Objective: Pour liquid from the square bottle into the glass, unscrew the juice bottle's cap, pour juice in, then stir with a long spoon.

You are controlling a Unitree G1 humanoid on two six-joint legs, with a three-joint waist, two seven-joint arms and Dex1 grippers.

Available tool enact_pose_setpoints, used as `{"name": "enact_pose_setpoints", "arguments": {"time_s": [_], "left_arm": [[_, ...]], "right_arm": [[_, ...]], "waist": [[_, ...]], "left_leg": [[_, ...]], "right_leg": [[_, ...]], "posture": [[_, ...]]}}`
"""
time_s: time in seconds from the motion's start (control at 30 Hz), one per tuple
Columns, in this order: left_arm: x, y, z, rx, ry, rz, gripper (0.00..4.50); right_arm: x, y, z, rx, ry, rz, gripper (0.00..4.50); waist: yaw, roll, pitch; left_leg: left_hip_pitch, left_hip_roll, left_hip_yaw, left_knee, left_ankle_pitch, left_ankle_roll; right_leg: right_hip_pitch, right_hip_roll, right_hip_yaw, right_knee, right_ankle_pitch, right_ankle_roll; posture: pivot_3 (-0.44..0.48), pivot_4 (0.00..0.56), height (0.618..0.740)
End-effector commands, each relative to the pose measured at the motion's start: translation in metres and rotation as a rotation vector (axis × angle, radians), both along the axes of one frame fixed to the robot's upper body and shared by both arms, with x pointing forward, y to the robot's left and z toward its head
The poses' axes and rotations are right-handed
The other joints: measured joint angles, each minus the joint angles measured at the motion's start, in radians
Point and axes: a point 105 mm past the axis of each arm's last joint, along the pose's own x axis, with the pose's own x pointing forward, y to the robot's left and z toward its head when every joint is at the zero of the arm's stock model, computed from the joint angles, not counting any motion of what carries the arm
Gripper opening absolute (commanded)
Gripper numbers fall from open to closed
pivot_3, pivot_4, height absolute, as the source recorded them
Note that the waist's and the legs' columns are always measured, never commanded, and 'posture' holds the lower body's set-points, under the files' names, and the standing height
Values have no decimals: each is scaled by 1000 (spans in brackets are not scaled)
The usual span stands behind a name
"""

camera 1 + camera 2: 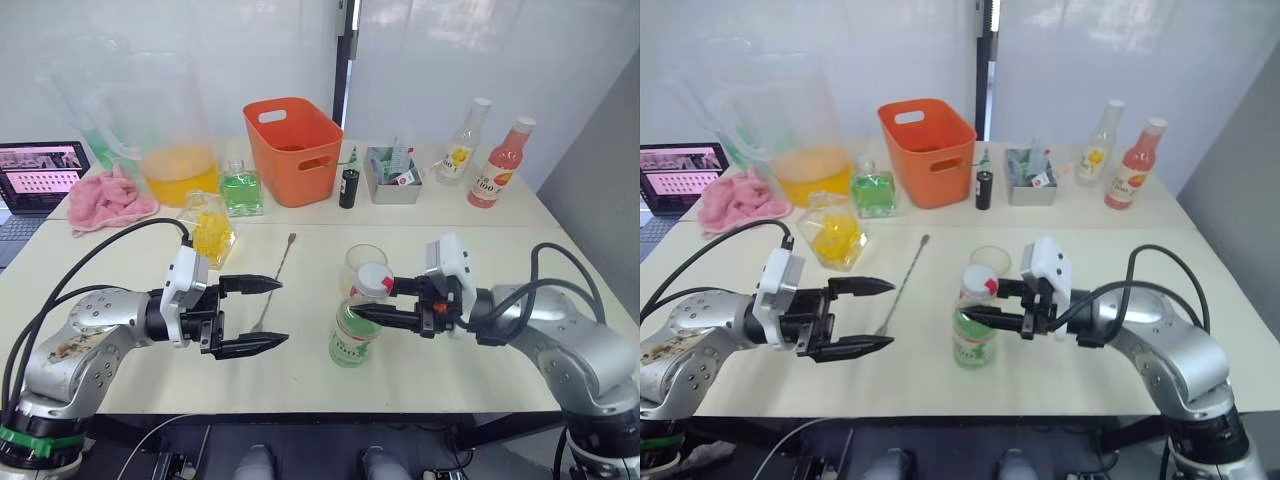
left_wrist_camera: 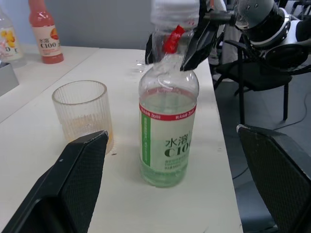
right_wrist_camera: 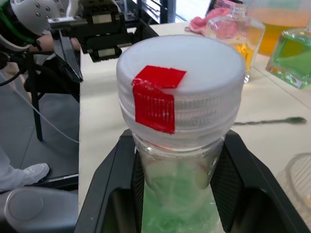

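Right gripper [image 1: 385, 302] clamps the juice bottle [image 1: 355, 335] neck; left gripper [image 1: 262, 314] gapes wide; wrist view reveals red-taped cap [image 3: 181, 87].

Back of the table, packed with bystanders.
Orange basket [image 1: 293, 150] sits centre, big jug [image 1: 160, 125] of orange liquid off to its left, pink cloth [image 1: 108, 200] and laptop [image 1: 38, 180] beyond that; small dark bottle [image 1: 348, 186], grey box [image 1: 391, 177] and two labelled bottles [image 1: 484, 153] line up to its right.
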Motion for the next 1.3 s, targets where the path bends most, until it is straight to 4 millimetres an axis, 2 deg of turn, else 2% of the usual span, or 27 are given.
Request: {"name": "enact_pose_setpoints", "arguments": {"time_s": [0.03, 0.3, 0.37, 0.57, 0.63, 0.73, 0.87, 1.0, 1.13, 1.23, 1.3], "left_arm": [[0, -1, 5, 7, -37, -34, 4500], [1, -1, 5, 4, -38, -43, 4500], [1, -1, 6, 1, -41, -37, 4500], [7, -4, 15, -44, -48, 2, 4500], [11, -5, 17, -44, -54, 22, 4500], [9, -8, 15, -26, 11, 2, 4500], [17, -6, 31, -72, 0, 25, 4500], [19, -10, 40, -96, -12, -21, 4500], [16, -17, 41, -57, -54, -83, 4500], [17, -24, 41, -43, -53, -115, 4500], [19, -33, 34, 7, -29, -134, 4500]], "right_arm": [[-6, 4, 10, 11, -56, -38, 1313], [-7, 5, 0, 27, 3, -77, 1313], [-7, 4, 1, 26, 8, -64, 2344], [-6, -9, 17, 31, 5, -26, 4357], [-6, -16, 22, 28, -3, -29, 4433], [-6, -40, 36, 71, -14, -65, 4433], [-19, -79, 50, 74, 3, -90, 4433], [-27, -105, 58, 84, 11, -145, 4433], [-31, -118, 57, 86, -12, -210, 4433], [-35, -122, 52, 80, 9, -234, 4433], [-41, -118, 46, 72, 19, -231, 4433]], "waist": [[0, 0, 0], [-3, 0, 0], [-3, 0, 0], [-1, 0, 0], [1, 0, 0], [1, -1, 0], [7, -1, 0], [7, -1, 0], [-1, -1, 0], [0, -1, 0], [1, -1, 0]], "left_leg": [[0, 0, 0, 0, 0, 0], [0, 0, 0, 0, 0, 0], [0, 0, 0, 0, 0, 0], [0, 0, 0, 0, 0, 0], [0, 0, 0, 0, 0, 0], [0, 0, 0, 0, 0, 0], [-1, 0, 0, 0, 0, 0], [0, 0, 0, 0, 0, 0], [0, 0, 0, 0, 0, 0], [0, 0, -1, 0, 0, 0], [0, 0, -1, 1, 0, 0]], "right_leg": [[0, 0, 0, 0, 0, 0], [0, 0, 0, 0, 0, 0], [0, 0, 0, 0, 0, 0], [1, 0, 0, 0, 0, 0], [1, 0, 0, 0, 0, 0], [1, 0, 0, 0, 0, 0], [1, 0, 0, -1, 0, 0], [2, 0, 0, -1, 0, 1], [2, 0, 0, -1, 0, 1], [2, 0, 0, -1, 0, 1], [2, 0, 1, -1, 0, 1]], "posture": [[0, 150, 738], [0, 150, 738], [0, 150, 738], [0, 150, 738], [0, 150, 738], [0, 150, 738], [0, 150, 738], [0, 150, 738], [0, 150, 738], [0, 150, 738], [0, 150, 738]]}}
